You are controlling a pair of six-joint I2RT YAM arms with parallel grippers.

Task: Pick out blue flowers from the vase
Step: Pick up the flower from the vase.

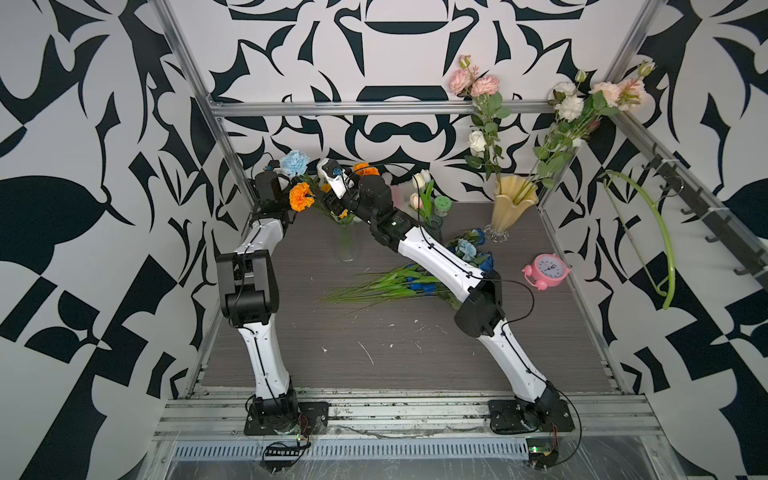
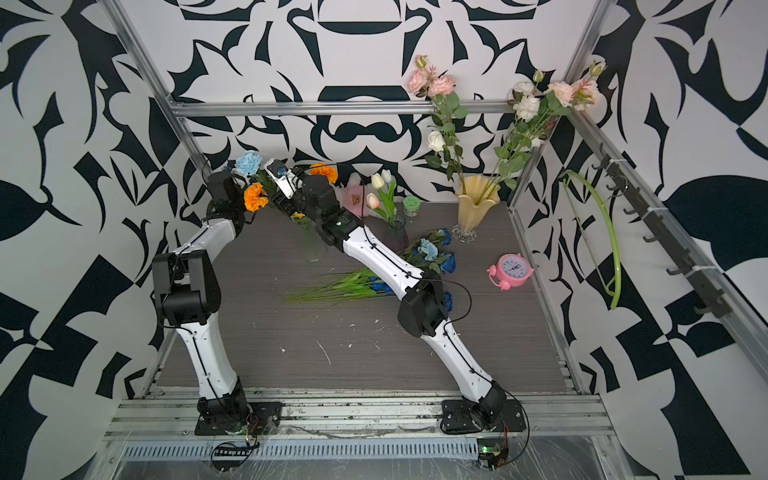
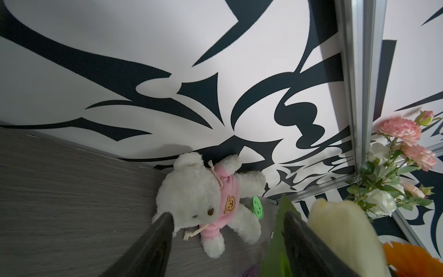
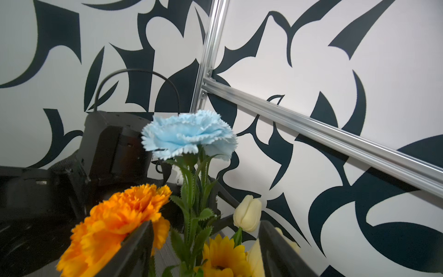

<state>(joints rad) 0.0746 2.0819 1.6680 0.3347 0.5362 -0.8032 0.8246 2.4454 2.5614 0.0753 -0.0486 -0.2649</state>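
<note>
Far left, my left end effector (image 3: 227, 215) hangs with jaws wide and empty beside the orange marigold (image 1: 301, 197). Just above it, the pale-blue carnation (image 1: 294, 162) rises from the clear vase (image 1: 347, 247), the one blue bloom I can see in that bunch. My right end effector (image 4: 206, 224) reaches in, jaws apart and holding nothing, with the carnation's green stem (image 4: 189, 182) framed between them. I judge the best move is to close low on that stem alone, clear of the marigold and the sunflower (image 4: 220, 259), then lift straight up so the vase does not tip. Further right, other blue flowers (image 1: 419, 282) lie on the tabletop (image 1: 374, 353).
</note>
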